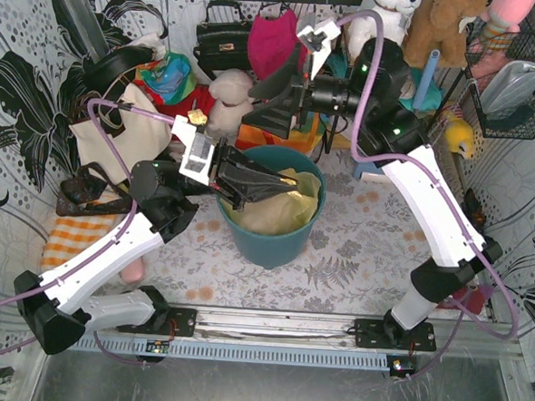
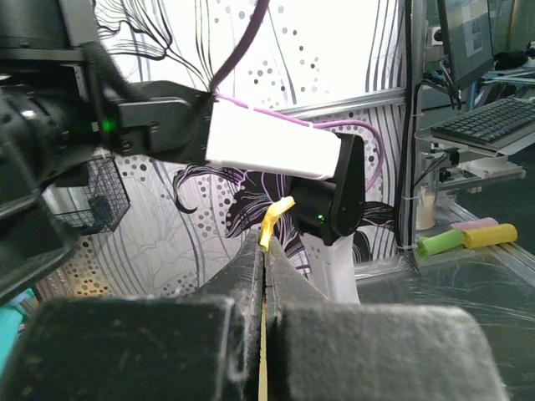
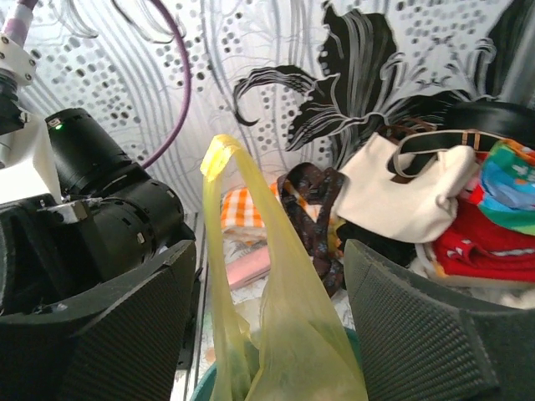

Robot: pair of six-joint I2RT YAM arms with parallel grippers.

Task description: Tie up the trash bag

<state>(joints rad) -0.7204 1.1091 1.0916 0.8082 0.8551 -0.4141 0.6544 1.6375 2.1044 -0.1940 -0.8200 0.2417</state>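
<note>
The left end effector (image 1: 282, 180) is pressed together, pinching a thin strip of the trash bag (image 1: 290, 206) between its fingers. In the left wrist view the yellow tip of that strip pokes up out of the closed seam. The rest of the bag hangs below and just beyond these fingers, lining the teal bin (image 1: 269, 246). The bin stands on the patterned surface (image 1: 364, 252) directly beneath them. The right end effector (image 3: 272, 251) is spread wide, held up beyond the bin's far rim and apart from the left one. In its wrist view a looped handle of the bag rises in the gap between its two fingers (image 3: 435, 326); whether it touches either one cannot be told. Past one finger lies a cream tote bag (image 3: 401, 196) among piled clothes.
</note>
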